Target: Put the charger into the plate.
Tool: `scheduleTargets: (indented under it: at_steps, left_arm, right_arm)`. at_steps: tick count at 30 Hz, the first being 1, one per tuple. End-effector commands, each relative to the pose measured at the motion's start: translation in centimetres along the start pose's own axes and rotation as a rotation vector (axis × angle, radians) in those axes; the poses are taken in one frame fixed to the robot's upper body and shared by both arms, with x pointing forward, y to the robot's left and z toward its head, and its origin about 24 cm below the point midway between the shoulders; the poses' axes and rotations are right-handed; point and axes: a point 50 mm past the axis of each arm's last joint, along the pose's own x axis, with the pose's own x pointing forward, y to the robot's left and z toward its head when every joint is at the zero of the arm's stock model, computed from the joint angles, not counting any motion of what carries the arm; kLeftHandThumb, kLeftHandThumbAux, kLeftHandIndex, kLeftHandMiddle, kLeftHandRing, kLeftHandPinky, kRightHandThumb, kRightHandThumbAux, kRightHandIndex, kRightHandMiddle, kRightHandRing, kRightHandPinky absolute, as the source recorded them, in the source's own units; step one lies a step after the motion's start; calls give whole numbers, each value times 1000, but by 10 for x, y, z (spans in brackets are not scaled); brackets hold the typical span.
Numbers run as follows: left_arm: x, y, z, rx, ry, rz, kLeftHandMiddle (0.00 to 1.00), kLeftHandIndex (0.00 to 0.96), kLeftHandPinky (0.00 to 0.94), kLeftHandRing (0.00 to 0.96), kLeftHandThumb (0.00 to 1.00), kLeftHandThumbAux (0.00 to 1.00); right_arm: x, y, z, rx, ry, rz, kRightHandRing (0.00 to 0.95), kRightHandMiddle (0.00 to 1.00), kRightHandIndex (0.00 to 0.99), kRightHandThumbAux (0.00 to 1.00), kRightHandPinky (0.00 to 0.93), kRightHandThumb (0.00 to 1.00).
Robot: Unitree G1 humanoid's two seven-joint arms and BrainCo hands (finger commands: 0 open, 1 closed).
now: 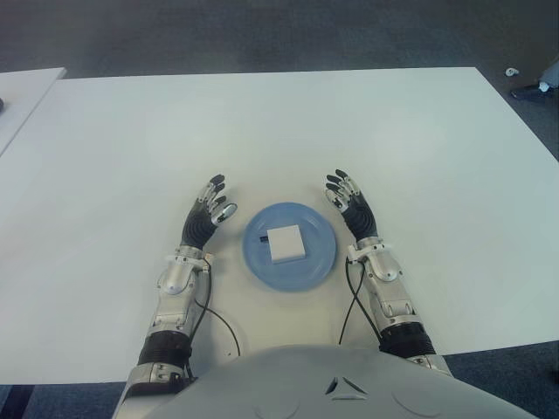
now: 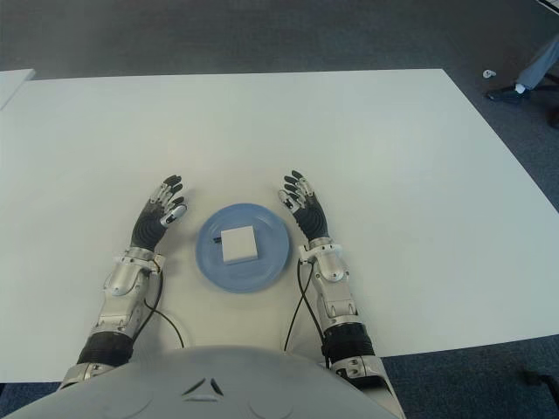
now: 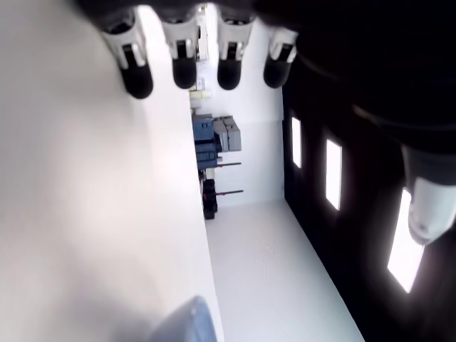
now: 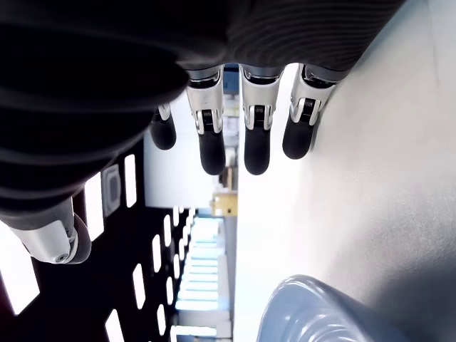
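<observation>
The small white square charger (image 1: 286, 243) is lying flat in the middle of the round light-blue plate (image 1: 318, 258), with a short dark mark showing at its left edge. The plate is sitting on the wide white table (image 1: 288, 131), between the two hands and slightly nearer the robot than their fingertips.

The left hand (image 1: 206, 216) is showing just beside the plate's left rim, its dark fingers (image 3: 181, 65) stretching out straight and spread, holding nothing; the thumb tip is pointing toward the plate without reaching it. The right hand (image 1: 352, 206) is showing just beside the plate's right rim, its fingers (image 4: 256, 146) likewise extending loosely forward and empty. In each wrist view a sliver of blue rim is appearing close to the palm side of the fingers, apart from them. A second white tabletop (image 1: 22, 92) is showing well beyond the left fingers, at the far left.
</observation>
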Motion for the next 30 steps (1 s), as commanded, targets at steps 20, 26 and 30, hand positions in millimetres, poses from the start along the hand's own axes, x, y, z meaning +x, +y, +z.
scheduleTargets:
  at_steps: [20, 26, 30]
  left_arm:
    - [-2, -5, -11, -163, 92, 82, 0, 0, 4, 0, 0, 568]
    - [-2, -5, -11, -171, 99, 145, 0, 1, 4, 0, 0, 591]
    - [-2, -7, -10, -177, 77, 208, 0, 0, 0, 0, 1, 598]
  right_arm:
    - [-8, -6, -12, 4, 47, 1, 127, 149, 59, 413, 107, 0]
    - [-8, -6, -13, 10, 49, -1, 127, 148, 52, 405, 107, 0]
    - [-9, -6, -13, 13, 51, -3, 126, 147, 49, 402, 105, 0]
